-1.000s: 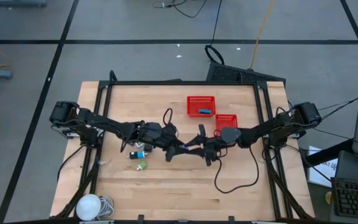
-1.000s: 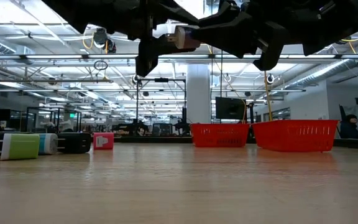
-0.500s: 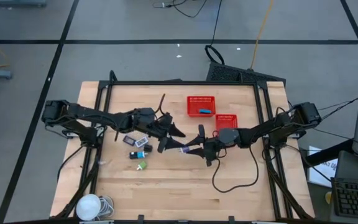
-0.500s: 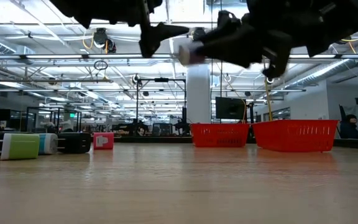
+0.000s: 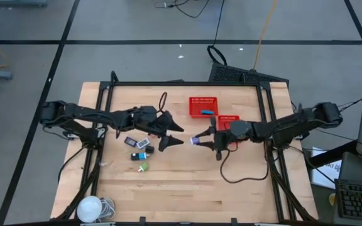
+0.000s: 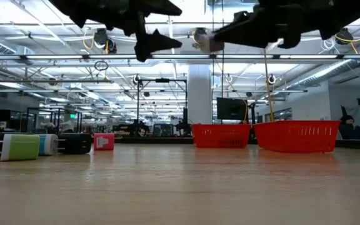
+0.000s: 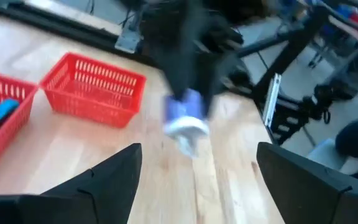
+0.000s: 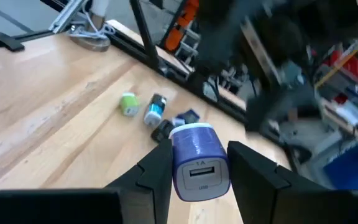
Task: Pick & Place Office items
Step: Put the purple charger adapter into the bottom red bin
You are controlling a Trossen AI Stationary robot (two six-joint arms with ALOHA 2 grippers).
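the right gripper point(image 8: 199, 163) is pinching a small lavender usb charger block point(image 8: 197, 160) between its fingers, up off the tabletop point(image 5: 187, 182). the nearer red basket point(image 5: 229, 123) is lying just behind that wrist, so the right arm is better placed. the left gripper point(image 5: 176, 134) is hanging nearby, fingers wide and empty.

The worktop point(image 5: 187, 182) is of light wood with a black frame, and it stands on a grey floor point(image 5: 137, 25) marked with dark lines. Cables point(image 5: 197, 7) lie on this floor. In the low view a large hall opens behind, with long ceiling lights point(image 6: 36, 28), a white column point(image 6: 200, 94) and a dark monitor point(image 6: 231, 109). A keyboard point(image 5: 360, 199) sits at one side.
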